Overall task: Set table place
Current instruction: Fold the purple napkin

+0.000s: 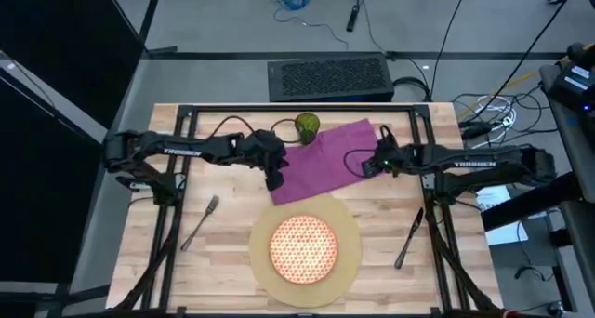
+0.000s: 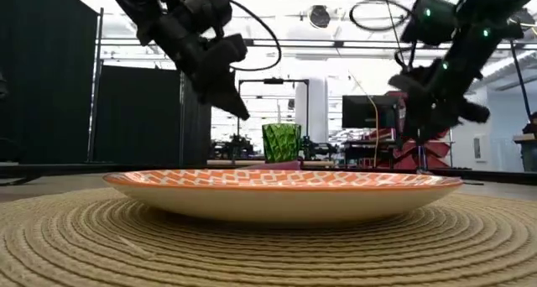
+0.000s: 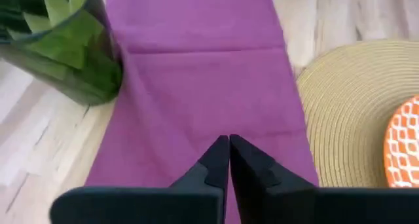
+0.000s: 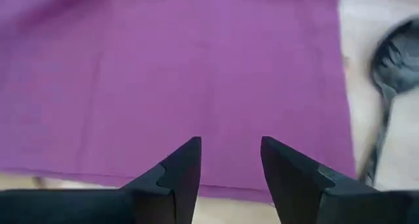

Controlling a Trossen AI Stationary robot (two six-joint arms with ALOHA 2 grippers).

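A purple napkin (image 1: pixel 325 160) lies spread flat on the table (image 1: pixel 232 262), beyond the round tan mat (image 1: pixel 349 262) that carries the orange-and-white plate (image 1: pixel 302 246). The green cup (image 1: pixel 308 125) stands upright at the napkin's far left corner. My left gripper (image 1: pixel 275 181) is shut, with nothing between its fingers, and hovers over the napkin's left near part (image 3: pixel 203 86), raised clear of the table in the low view (image 2: pixel 242 112). My right gripper (image 4: pixel 230 152) is open above the napkin's right edge (image 4: pixel 163 73). A spoon (image 4: pixel 391 73) lies on the wood beside that edge.
A fork (image 1: pixel 200 221) lies on the wood left of the mat and a knife (image 1: pixel 409 236) lies to its right. Black rails (image 1: pixel 297 109) frame the table top. A dark box (image 1: pixel 327 78) sits beyond the far edge.
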